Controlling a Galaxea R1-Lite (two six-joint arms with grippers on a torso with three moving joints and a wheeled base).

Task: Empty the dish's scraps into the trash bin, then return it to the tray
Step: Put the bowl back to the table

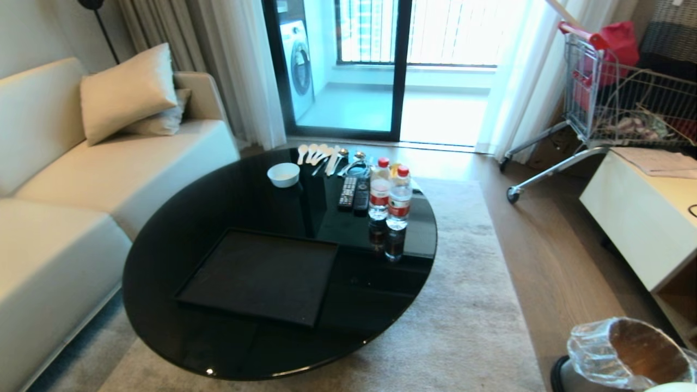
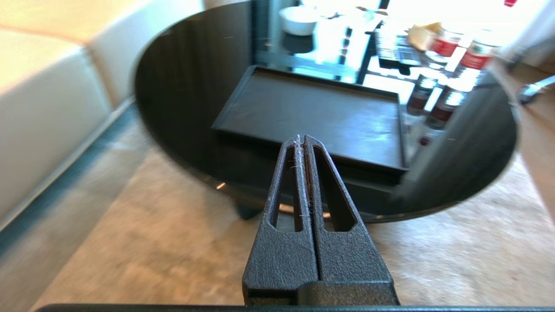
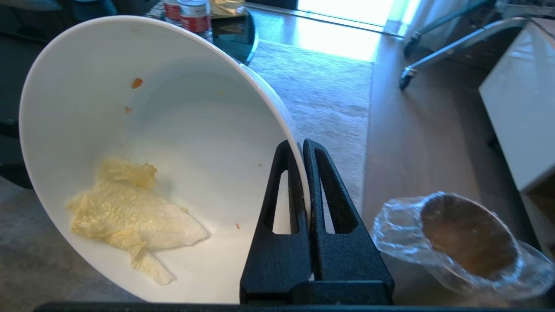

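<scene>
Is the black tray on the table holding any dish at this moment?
No, the tray lies bare; the dish is held by the right end effector.

A round white dish [image 3: 173,143], tilted, its rim pinched between black fingers [image 3: 284,190]. Pale yellow leafy scraps [image 3: 130,216] and small orange bits cling inside. The metal trash bin [image 3: 468,242], lined with clear plastic, stands on the floor nearby. The flat black tray [image 1: 261,277] lies on the coffee table.
</scene>
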